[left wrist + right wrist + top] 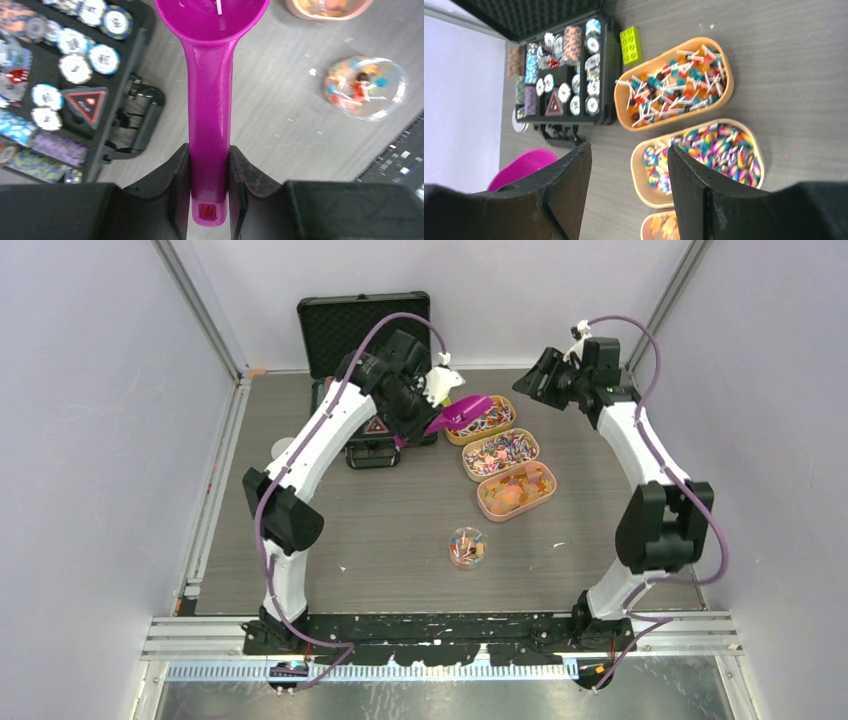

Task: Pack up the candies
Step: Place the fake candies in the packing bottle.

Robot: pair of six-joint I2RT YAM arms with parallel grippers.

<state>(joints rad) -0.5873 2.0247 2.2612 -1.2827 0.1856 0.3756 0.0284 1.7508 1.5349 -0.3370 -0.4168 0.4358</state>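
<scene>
My left gripper [418, 428] is shut on the handle of a magenta scoop [458, 412]; its bowl hangs at the edge of the farthest of three oval trays of candies [481, 419]. In the left wrist view the fingers [175, 185] clamp the scoop handle [209, 100], and a thin white stick shows in the bowl. The middle tray [501, 454] holds rainbow swirl candies [719, 150], the nearest tray [516, 490] orange ones. A small clear round tub [467, 547] with a few candies stands nearer the arms. My right gripper [535, 375] is open and empty, above the table behind the trays.
An open black case of poker chips [365, 380] stands at the back left, close under the left arm. A yellow-green block [631, 45] lies between the case and the farthest tray. White walls enclose the table on three sides.
</scene>
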